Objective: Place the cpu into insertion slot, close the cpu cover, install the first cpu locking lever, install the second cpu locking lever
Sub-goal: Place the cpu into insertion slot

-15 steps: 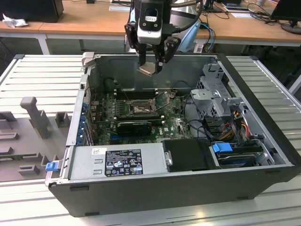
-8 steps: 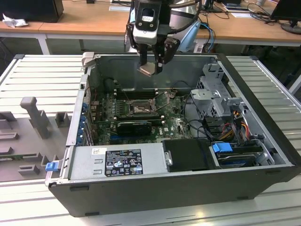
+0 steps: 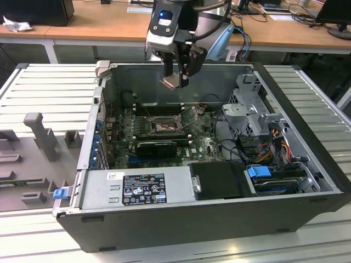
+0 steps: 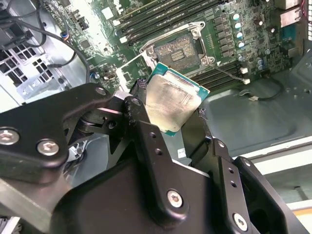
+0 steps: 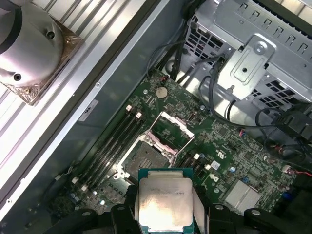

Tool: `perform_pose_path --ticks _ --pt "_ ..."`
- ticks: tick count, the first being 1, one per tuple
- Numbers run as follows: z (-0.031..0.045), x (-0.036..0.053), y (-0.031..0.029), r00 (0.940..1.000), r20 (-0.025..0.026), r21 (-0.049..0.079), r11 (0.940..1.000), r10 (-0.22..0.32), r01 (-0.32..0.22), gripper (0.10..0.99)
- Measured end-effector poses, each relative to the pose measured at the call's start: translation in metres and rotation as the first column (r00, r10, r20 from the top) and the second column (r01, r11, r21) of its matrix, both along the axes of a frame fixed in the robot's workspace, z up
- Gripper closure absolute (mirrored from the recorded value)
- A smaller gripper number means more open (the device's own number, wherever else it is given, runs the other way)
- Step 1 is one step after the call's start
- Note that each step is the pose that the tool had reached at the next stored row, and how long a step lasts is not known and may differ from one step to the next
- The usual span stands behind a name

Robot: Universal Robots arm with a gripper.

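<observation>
Slatted table [image 3: 49,82]: you have the grey ribbed surface under the whole scene, with grey fixture blocks on it at the exterior view's left

Computer case [image 3: 208,222]: it lies on its side on that table with the side panel off, so you look straight down into it

Power supply [image 3: 137,186]: a grey box with a label, lying along the case wall nearest the exterior camera

Motherboard [image 3: 197,145]: the green board covers the case floor; you also see it in both wrist views [image 4: 229,29] [image 5: 229,146]

Drive cage [image 3: 247,104]: perforated silver metal at the exterior view's right, with cables running past it [image 5: 253,53]

Gripper [image 3: 175,76]: your claw hangs above the open case, up near rim height, and it is clenched on the cpu, one black finger [image 4: 139,95] pressing each opposite edge [image 4: 170,105] [image 5: 165,209]

Memory slots [image 5: 109,146]: long black rows just beside the socket

Insertion slot [image 3: 163,126]: the square socket sits mid-board with its dark contact field bare [image 4: 178,48] [image 5: 144,158]

Cpu cover [image 5: 173,129]: the silvery frame plate stands swung up off the socket, hinged at one side of it

Cpu [image 3: 170,82]: you hold it in the air, well apart from the insertion slot below; its pale metal lid, edged in green, faces both wrist cameras [image 4: 173,102] [image 5: 165,204]
</observation>
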State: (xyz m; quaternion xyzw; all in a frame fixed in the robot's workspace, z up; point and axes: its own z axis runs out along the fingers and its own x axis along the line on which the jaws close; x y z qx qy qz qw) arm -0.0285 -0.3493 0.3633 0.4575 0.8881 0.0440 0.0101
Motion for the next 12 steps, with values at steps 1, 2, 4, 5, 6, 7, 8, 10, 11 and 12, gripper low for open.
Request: perform_pose_path --ticks 1,2,4,5,6,7,8,10,11,12 --pt "-0.0005 0.0 0.0 1.0 -0.0001 0.0 1.0 -0.002 0.002 0.557" --pt "-0.0011 -0.0001 0.0 1.0 -0.0001 0.0 1.0 -0.002 0.002 0.557" --pt "-0.0025 -0.0001 0.0 1.0 -0.0003 -0.001 1.0 -0.003 0.003 0.557" --pt "-0.0028 -0.0001 0.0 1.0 -0.0008 -0.001 1.0 -0.003 0.003 0.557" --pt "-0.003 -0.0001 0.0 1.0 -0.0008 -0.002 1.0 -0.008 0.008 0.557" --pt "-0.0031 -0.0001 -0.0001 0.9998 -0.0008 -0.003 0.9998 -0.02 0.02 0.557" --pt "-0.0033 -0.0001 -0.0001 0.9994 -0.0008 -0.003 0.9994 -0.034 0.034 0.557" --pt "-0.0037 -0.0001 0.0 0.9977 -0.0009 -0.003 0.9977 -0.068 0.068 0.557" --pt "-0.0039 -0.0001 0.0 0.9965 -0.001 -0.003 0.9965 -0.084 0.084 0.557" --pt "-0.0042 -0.0001 0.0 0.9951 -0.0011 -0.003 0.9951 -0.098 0.098 0.557"
